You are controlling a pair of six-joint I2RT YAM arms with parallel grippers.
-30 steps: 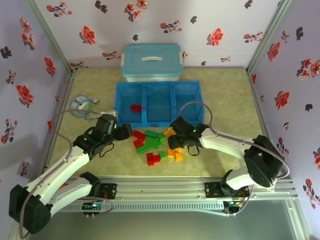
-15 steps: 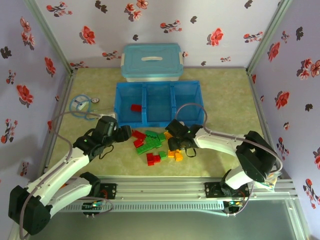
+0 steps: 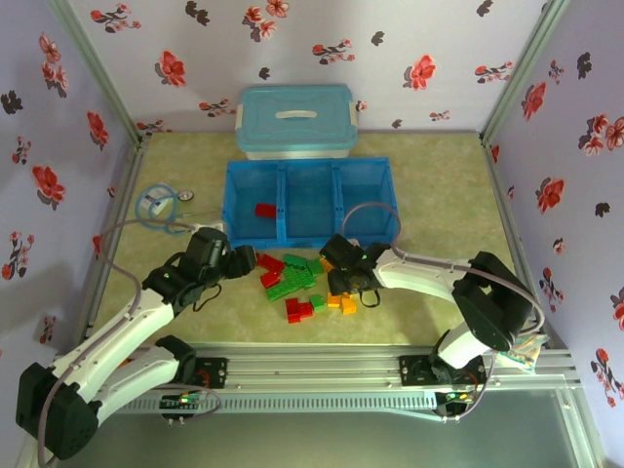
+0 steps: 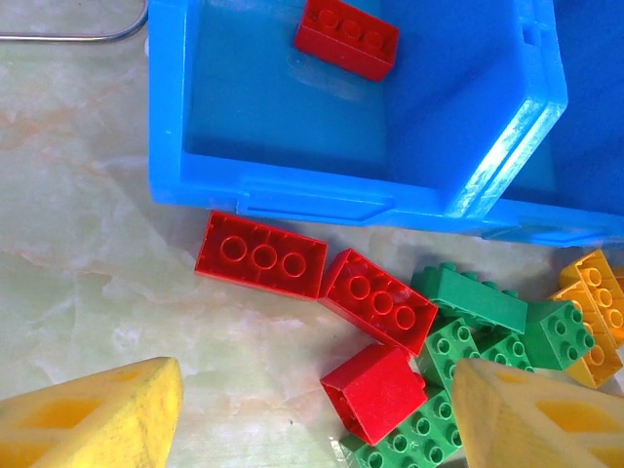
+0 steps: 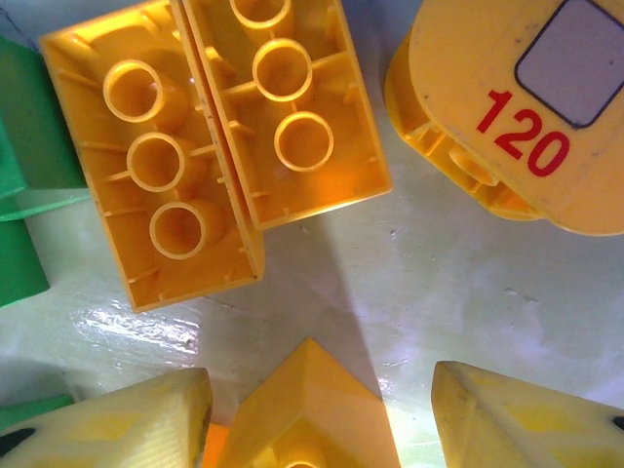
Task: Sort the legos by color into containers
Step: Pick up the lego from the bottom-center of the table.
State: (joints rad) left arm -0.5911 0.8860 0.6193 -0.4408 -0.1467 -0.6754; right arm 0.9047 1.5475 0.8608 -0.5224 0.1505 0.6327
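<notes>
The legos (image 3: 292, 278) lie in a loose pile of red, green and orange in front of the blue tray (image 3: 230, 200), whose three compartments are the containers. One red lego (image 3: 265, 210) lies in the left compartment (image 4: 244, 107). My left gripper (image 3: 244, 261) hovers at the pile's left edge. It is open, with a red lego (image 4: 375, 390) on the table between its fingers (image 4: 97, 419), untouched. My right gripper (image 3: 334, 278) is down at the pile's right side, part open, with an orange lego (image 5: 307, 409) between its fingers. Two more orange legos (image 5: 195, 146) lie underside-up just beyond.
A pale-blue lidded box (image 3: 295, 119) stands behind the tray. A blue looped cord (image 3: 161, 207) lies at the left. A round yellow piece marked 120 (image 5: 507, 117) sits near the right gripper. Flowered walls close in three sides, and a metal rail (image 3: 312, 363) runs along the front.
My right gripper has shifted a little left into the pile and its jaws have narrowed round the orange lego. The left arm has barely moved.
</notes>
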